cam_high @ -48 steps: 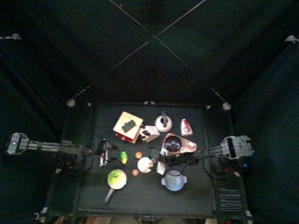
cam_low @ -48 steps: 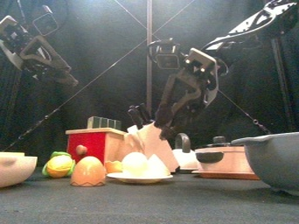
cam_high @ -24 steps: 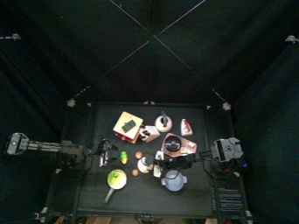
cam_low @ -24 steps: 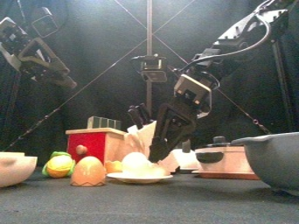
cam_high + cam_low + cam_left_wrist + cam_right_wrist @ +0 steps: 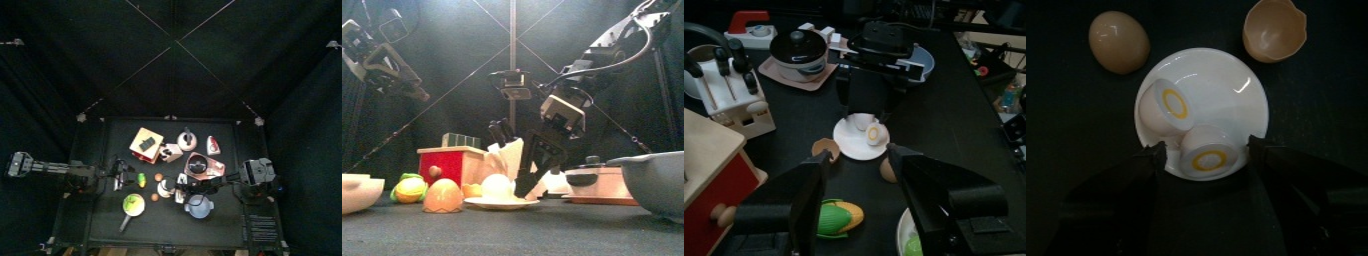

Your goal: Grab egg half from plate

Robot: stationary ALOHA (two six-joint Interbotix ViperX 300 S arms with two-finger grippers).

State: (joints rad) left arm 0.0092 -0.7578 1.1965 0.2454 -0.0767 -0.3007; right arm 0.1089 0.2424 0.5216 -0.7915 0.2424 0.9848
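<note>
A white plate (image 5: 1227,85) holds two boiled egg halves, yolks up: one (image 5: 1170,103) at the left rim and one (image 5: 1208,155) at the rim nearest my right gripper. My right gripper (image 5: 1204,158) is open and low over the plate, its jaws standing on either side of the near egg half. The front view shows it (image 5: 531,190) tilted down to the plate (image 5: 482,204), with a finger in front of the right egg half (image 5: 498,186). My left gripper (image 5: 862,160) is open and empty, raised at the table's left, facing the plate (image 5: 850,146).
An upside-down brown eggshell half and an empty eggshell half (image 5: 1273,28) lie just beyond the plate. A corn cob (image 5: 409,188), a red box (image 5: 452,165), a knife block (image 5: 509,155), a pot (image 5: 589,180) and a grey bowl (image 5: 656,180) crowd around.
My right gripper has come down from above the plate to just over the egg halves. The left arm has not moved.
</note>
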